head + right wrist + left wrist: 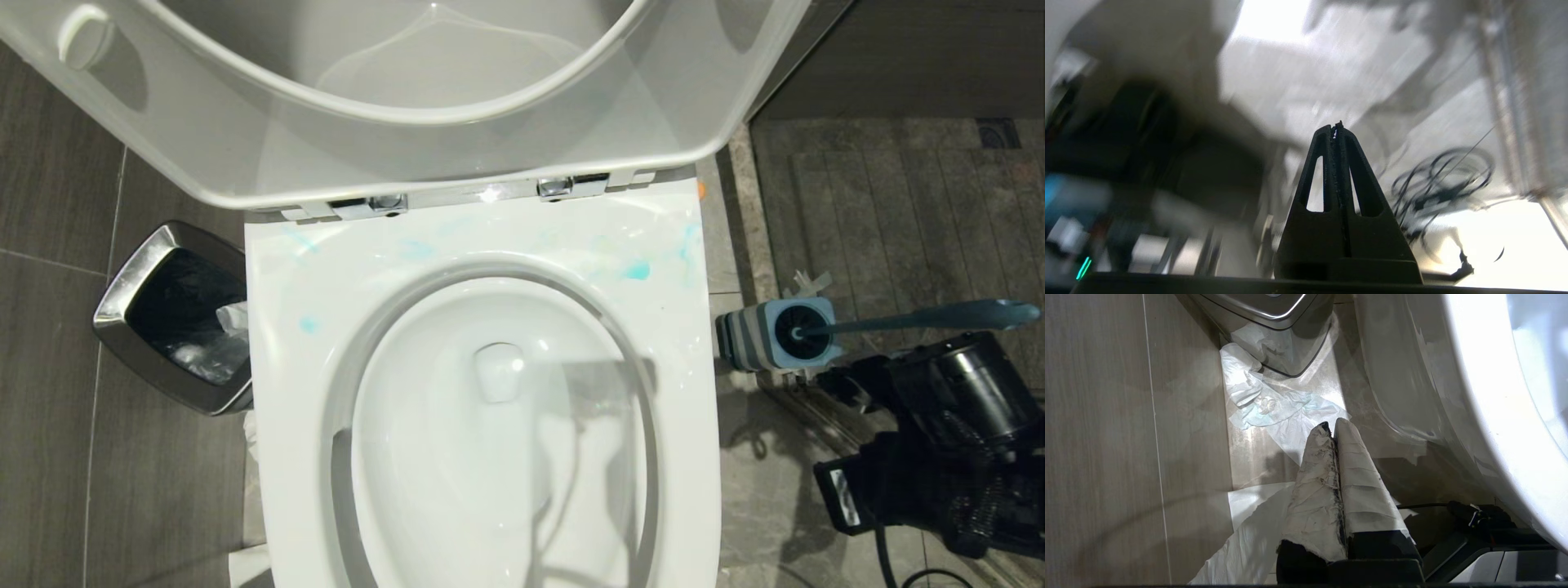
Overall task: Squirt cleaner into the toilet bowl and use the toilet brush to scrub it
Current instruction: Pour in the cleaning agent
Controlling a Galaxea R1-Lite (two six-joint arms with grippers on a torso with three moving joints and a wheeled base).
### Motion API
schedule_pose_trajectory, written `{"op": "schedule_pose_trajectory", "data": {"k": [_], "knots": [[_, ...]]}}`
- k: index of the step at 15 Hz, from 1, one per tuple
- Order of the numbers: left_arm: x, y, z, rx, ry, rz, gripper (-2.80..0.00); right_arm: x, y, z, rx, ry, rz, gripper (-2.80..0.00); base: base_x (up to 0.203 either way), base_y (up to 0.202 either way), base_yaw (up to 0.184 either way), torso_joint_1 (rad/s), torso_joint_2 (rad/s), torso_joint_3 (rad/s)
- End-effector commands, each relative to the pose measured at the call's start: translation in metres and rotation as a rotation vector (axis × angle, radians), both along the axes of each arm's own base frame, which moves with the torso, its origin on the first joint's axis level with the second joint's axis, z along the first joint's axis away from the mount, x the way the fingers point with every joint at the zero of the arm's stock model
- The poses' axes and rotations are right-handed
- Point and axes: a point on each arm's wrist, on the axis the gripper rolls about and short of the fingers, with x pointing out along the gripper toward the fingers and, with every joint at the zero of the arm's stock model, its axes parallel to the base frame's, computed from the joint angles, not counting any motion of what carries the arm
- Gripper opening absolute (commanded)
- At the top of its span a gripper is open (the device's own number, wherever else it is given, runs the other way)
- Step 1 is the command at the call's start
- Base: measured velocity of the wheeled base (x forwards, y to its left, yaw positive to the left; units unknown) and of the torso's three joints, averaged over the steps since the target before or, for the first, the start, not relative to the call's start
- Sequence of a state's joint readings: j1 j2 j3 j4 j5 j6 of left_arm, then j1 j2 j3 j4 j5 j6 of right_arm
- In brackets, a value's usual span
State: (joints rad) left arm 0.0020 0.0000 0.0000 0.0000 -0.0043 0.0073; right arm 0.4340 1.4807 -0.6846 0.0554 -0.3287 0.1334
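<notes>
Toilet bowl (490, 425) centred in head view, lid up; cleaner (635, 269) shows as turquoise smears on rear rim. Toilet brush (914, 317) sits in its holder (755, 339) on floor to the right. Right hand (1337, 127) clenched, empty, above floor. Left hand (1334, 426) clenched, empty, low beside bowl near waste bin (163, 318).

toilet bowl (482, 457) front cut by frame edge, brush (914, 318) head hidden in holder (771, 335), right wrist background blurred
</notes>
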Motion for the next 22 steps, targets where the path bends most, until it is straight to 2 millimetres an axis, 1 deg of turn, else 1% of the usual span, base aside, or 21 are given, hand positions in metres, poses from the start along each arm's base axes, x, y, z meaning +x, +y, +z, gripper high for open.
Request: {"op": "schedule_pose_trajectory", "data": {"k": [1,3,5,7,9,11,13,16,17,22], "knots": [[0.0,0.0,0.0,0.0,0.0,0.001,-2.8,0.027,0.015,-0.026,-0.051,-0.015,-0.042,-2.8,0.0,0.0,0.0,0.0,0.0,0.0],[0.0,0.0,0.0,0.0,0.001,-0.001,-2.8,0.044,0.019,-0.029,-0.005,-0.122,-0.096,-2.8,0.0,0.0,0.0,0.0,0.0,0.0],[0.0,0.0,0.0,0.0,0.001,-0.001,-2.8,0.055,0.018,-0.028,0.044,-0.209,-0.133,-2.8,0.0,0.0,0.0,0.0,0.0,0.0],[0.0,0.0,0.0,0.0,0.001,0.0,-2.8,0.065,0.017,-0.02,0.078,-0.321,-0.134,-2.8,0.0,0.0,0.0,0.0,0.0,0.0],[0.0,0.0,0.0,0.0,0.0,-0.001,-2.8,0.078,0.018,-0.018,0.087,-0.425,-0.127,-2.8,0.0,0.0,0.0,0.0,0.0,0.0],[0.0,0.0,0.0,0.0,0.0,-0.001,-2.8,0.086,0.019,-0.02,0.101,-0.504,-0.111,-2.8,0.0,0.0,0.0,0.0,0.0,0.0],[0.0,0.0,0.0,0.0,0.001,0.0,-2.8,0.09,0.019,-0.023,0.094,-0.527,-0.101,-2.8,0.0,0.0,0.0,0.0,0.0,0.0],[0.0,0.0,0.0,0.0,0.0,-0.001,-2.8,0.1,0.023,-0.03,0.111,-0.618,-0.099,-2.8,0.0,0.0,0.0,0.0,0.0,0.0],[0.0,0.0,0.0,0.0,0.0,-0.001,-2.8,0.102,0.023,-0.034,0.104,-0.623,-0.095,0.0,0.0,0.0,0.0,0.0,0.0,0.0],[0.0,0.0,0.0,0.0,0.0,-0.001,-2.8,0.122,0.031,-0.044,0.12,-0.698,-0.088,0.0,0.0,0.0,0.0,0.0,0.0,0.0]]}}
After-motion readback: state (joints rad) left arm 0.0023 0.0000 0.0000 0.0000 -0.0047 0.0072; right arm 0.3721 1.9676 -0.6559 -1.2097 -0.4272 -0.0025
